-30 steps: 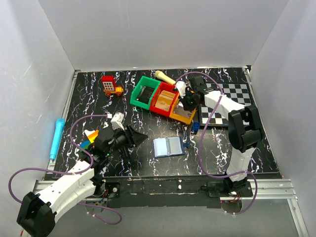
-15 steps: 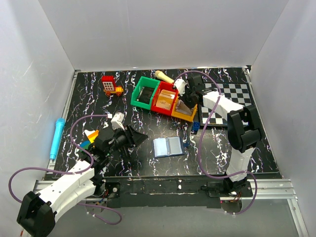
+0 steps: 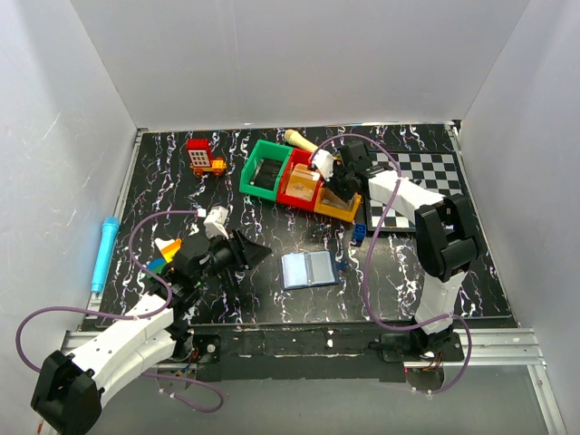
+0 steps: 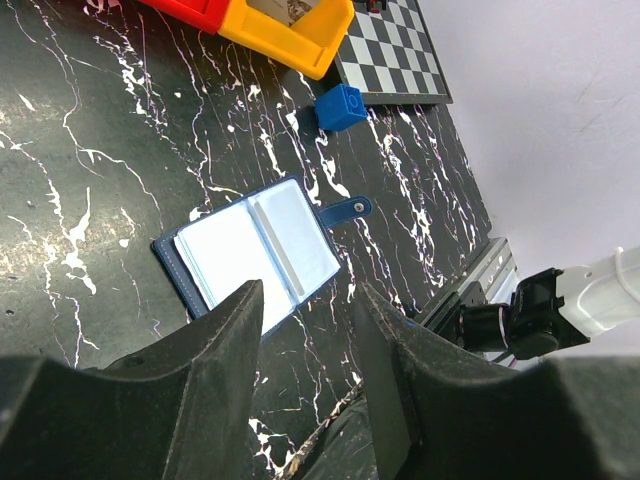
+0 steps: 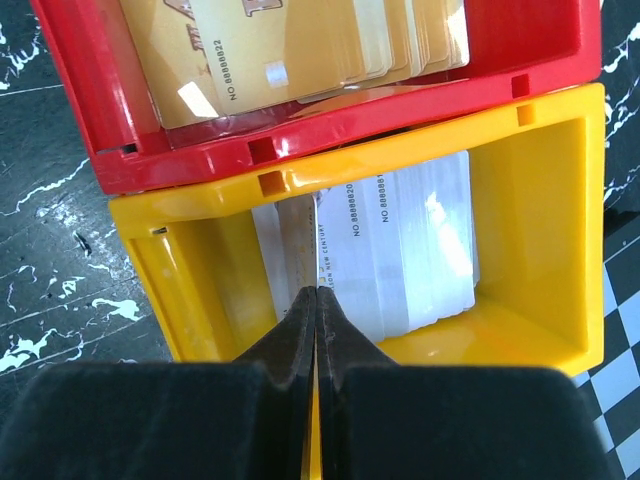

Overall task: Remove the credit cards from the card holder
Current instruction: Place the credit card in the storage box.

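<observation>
Overhead, the card holder [image 3: 308, 269] lies opened flat on the black marbled surface [image 3: 272, 299], near the front edge and between the two arms. It is well apart from the bins. The left claw [image 3: 258, 251] hangs just left of it, pointed its way, probably staged to steady or work it. The right claw [image 3: 328, 172] is far back over the red bin [image 3: 288, 198] and yellow bin [image 3: 333, 217], which sit touching, with a green bin [image 3: 249, 177] next along.

Left wrist view: the claw's fingers stand apart with nothing between them. Beyond them the holder shows its pale blue-grey inside, snap tab turned toward a small blue block [image 4: 340, 105]. Cannot tell whether any cards remain in the pockets.

Right wrist view: the fingers are pressed together, tips down inside the yellow bin. They sit over a fanned stack of white cards [image 5: 400, 250]. Gold cards [image 5: 290, 50] fill the red bin. A thin card shows edge-on between the jaws. Cards look sorted by colour, so this reads as the drop-off end of a cycle. The likely next call is a release, then a return to the holder.
</observation>
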You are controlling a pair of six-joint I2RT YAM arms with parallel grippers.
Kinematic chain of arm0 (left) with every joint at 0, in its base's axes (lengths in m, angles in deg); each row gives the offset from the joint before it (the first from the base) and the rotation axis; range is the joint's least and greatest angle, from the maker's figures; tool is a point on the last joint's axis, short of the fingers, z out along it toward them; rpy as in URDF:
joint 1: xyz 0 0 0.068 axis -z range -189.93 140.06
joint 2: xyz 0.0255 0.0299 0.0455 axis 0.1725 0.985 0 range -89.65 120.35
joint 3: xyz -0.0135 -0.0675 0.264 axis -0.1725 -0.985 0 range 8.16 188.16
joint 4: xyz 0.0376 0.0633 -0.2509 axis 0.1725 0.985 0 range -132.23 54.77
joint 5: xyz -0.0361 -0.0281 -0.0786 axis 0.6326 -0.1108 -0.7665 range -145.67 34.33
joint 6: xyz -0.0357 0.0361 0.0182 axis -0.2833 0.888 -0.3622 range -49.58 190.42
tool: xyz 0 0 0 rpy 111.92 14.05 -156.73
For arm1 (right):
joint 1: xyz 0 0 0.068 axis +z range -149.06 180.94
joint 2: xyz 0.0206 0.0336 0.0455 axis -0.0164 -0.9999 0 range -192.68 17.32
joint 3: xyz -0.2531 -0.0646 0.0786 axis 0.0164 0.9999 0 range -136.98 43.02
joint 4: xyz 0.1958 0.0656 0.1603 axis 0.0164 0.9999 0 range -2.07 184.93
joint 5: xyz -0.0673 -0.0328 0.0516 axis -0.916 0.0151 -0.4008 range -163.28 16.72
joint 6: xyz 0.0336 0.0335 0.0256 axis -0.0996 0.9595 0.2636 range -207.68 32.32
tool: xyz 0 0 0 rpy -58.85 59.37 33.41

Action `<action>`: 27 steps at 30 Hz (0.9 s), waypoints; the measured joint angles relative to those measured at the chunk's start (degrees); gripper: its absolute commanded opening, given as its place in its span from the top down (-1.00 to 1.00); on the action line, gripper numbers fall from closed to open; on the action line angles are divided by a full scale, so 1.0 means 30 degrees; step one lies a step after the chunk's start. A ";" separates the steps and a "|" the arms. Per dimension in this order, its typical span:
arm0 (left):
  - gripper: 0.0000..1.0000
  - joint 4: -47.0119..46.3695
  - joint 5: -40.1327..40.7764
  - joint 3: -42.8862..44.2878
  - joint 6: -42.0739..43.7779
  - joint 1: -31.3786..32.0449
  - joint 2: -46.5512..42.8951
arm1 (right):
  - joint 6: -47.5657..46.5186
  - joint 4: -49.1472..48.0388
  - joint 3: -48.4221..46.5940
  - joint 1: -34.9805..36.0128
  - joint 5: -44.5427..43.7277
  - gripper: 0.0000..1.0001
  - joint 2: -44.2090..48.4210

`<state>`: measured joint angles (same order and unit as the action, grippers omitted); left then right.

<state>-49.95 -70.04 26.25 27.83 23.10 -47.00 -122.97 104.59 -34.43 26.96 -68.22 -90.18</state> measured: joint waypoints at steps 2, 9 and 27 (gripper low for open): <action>0.18 0.0000 0.0000 0.0000 0.0000 0.0000 0.0000 | -0.0248 0.0000 0.0000 0.0051 0.0087 0.97 0.0000; 0.17 0.0000 0.0000 0.0000 0.0000 -0.0015 0.0000 | -0.0729 -0.0255 0.0182 0.0226 -0.0743 0.97 0.0000; 0.08 0.0000 -0.0015 0.0000 0.0000 -0.0015 0.0087 | -0.1239 -0.0670 0.0393 0.0641 -0.2331 0.97 0.0000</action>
<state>-49.95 -70.09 26.25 27.83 23.06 -46.73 -126.68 102.58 -33.25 28.89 -75.21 -90.18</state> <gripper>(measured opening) 0.451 0.021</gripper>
